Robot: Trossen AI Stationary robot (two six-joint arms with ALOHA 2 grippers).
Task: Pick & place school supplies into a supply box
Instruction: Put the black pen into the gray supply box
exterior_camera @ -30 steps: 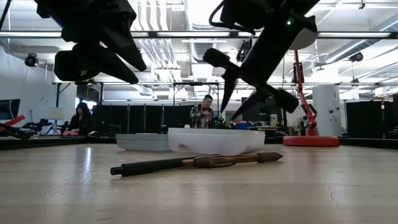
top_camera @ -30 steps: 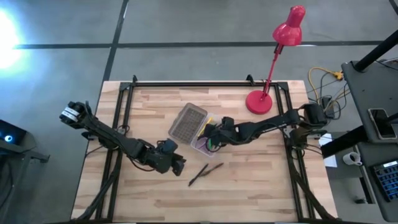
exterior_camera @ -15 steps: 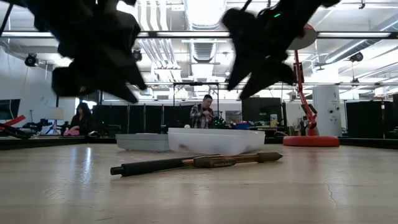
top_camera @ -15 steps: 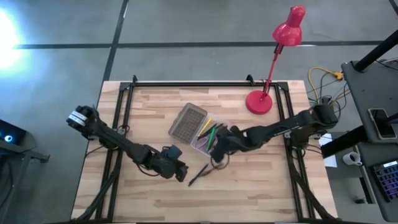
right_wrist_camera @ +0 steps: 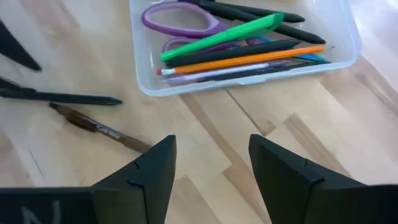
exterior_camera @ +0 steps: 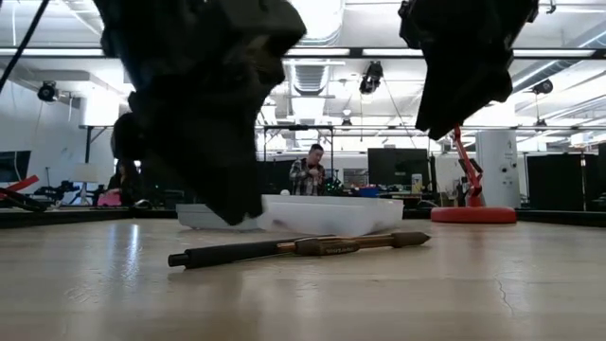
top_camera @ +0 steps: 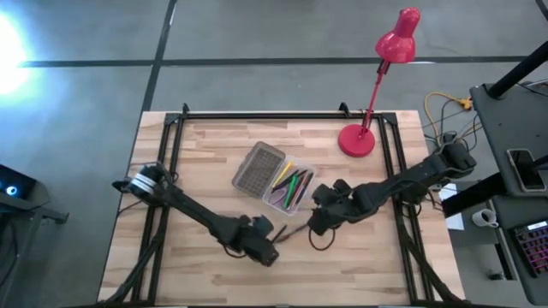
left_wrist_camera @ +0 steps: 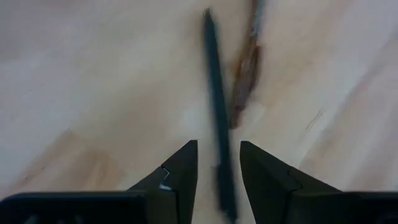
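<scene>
Wooden surface (top_camera: pixel 360 257) holds my black pen (left_wrist_camera: pixel 217 118) beside brown one (left_wrist_camera: pixel 247 68); left gripper (left_wrist_camera: pixel 217 163) now over it, right gripper (right_wrist_camera: pixel 211 163) withdrawn, both fingers apart.

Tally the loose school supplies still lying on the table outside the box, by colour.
Thin black pen: 1
Thin brown pen: 1
Total: 2, both on the wooden table beside the translucent plastic supply box.
</scene>
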